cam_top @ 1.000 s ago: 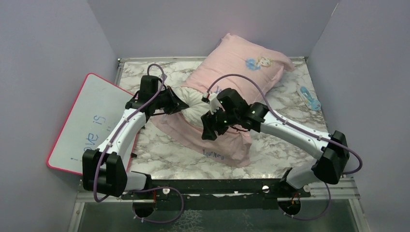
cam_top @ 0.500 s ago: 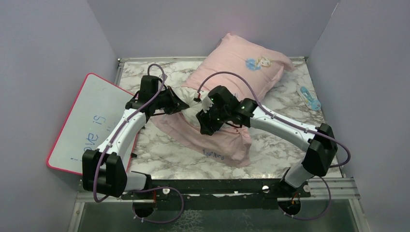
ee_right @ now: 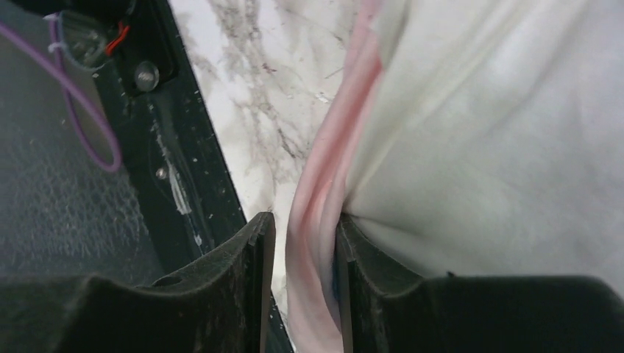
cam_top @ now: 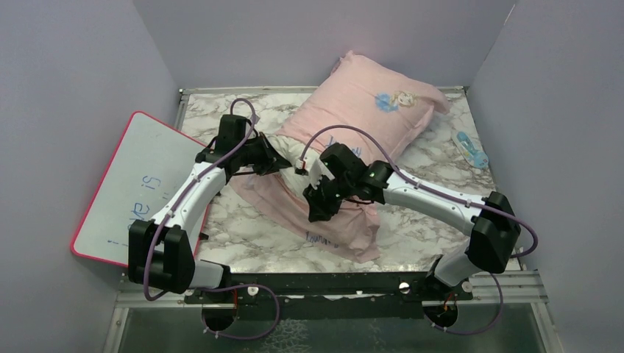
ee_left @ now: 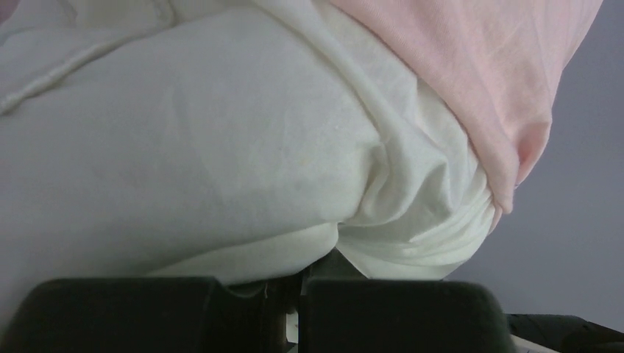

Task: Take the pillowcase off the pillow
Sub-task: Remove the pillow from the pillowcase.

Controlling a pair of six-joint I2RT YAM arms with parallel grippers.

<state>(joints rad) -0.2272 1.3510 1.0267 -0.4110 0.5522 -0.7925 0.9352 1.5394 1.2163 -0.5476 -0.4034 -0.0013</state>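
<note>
Pillow (cam_top: 291,151) runs from bench centre to far right corner. Left end effector (ee_left: 302,283) pinches its white near end; right end effector (ee_right: 300,257) seemingly nips the pillowcase (ee_right: 324,184) hem toward the near edge.

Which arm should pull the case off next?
Right. Its end effector has the hem of the thin pale pink fabric pillowcase between its fingers, near the table's front; the left end effector is shut on the plump plain white pillow, anchoring it.

Grey-veined marble table (cam_top: 243,228) boxed in by plain lavender walls (cam_top: 66,81)
</note>
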